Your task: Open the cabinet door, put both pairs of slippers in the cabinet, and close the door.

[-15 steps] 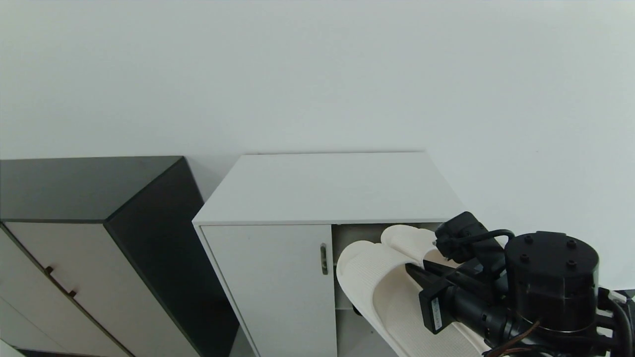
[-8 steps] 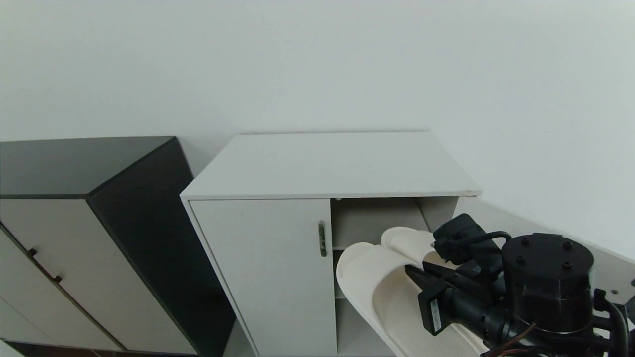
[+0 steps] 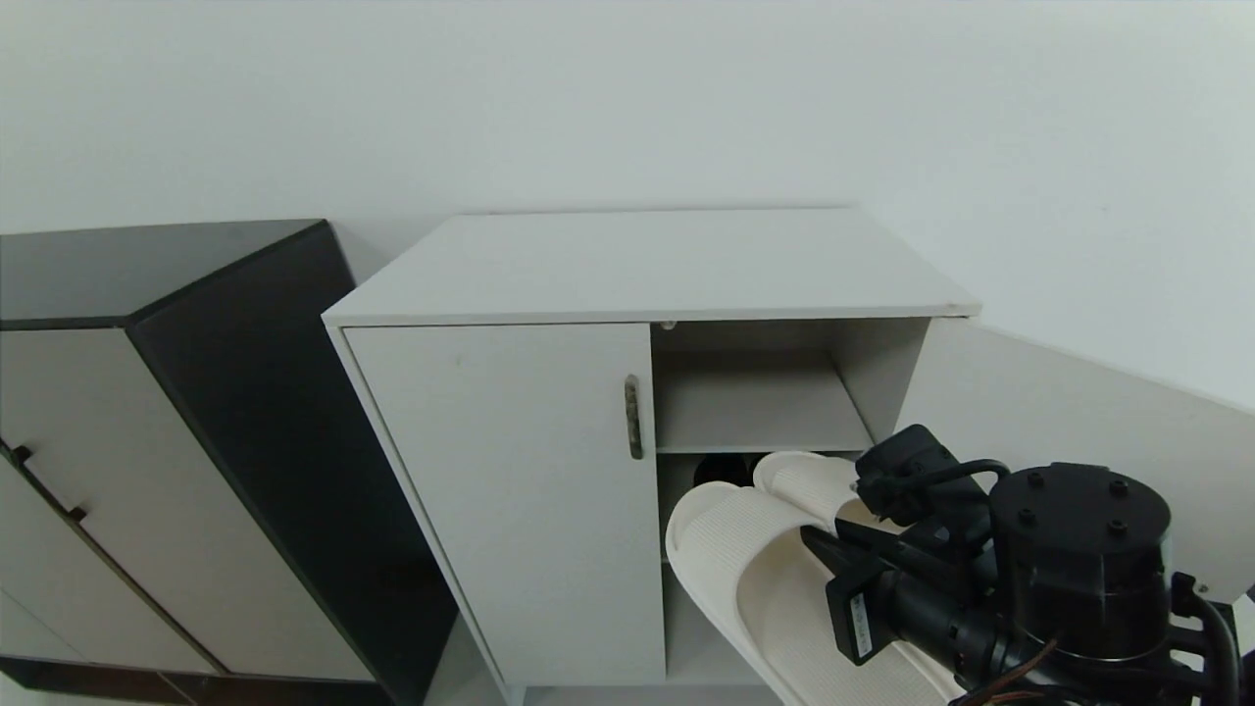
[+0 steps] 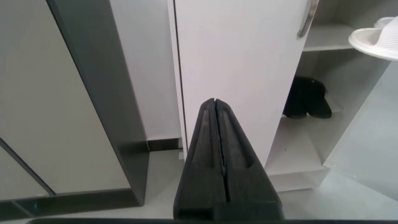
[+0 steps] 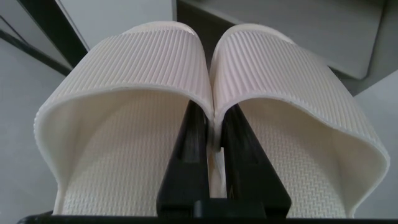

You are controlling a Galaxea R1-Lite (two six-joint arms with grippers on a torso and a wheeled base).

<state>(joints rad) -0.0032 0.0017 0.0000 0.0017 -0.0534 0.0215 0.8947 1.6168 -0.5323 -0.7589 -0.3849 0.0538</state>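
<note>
White cabinet (image 3: 647,265), right half open, right gripper (image 5: 212,124) pinching a pair of white slippers (image 3: 730,534) at the opening's front edge, left gripper (image 4: 214,106) pressed together.

Cream ribbed slippers (image 3: 745,569), white cabinet (image 3: 627,265)

Viewpoint now lower before cabinet (image 3: 647,265)

A chest (image 3: 245,441) with a black top and side is standing on the pale floor (image 4: 158,174), backing onto the plain white wall (image 3: 627,98). Its pale fronts (image 3: 88,510) are carrying what look like two small dark handles (image 3: 74,513), one lower than the other, though they are showing too small to be sure.
</note>
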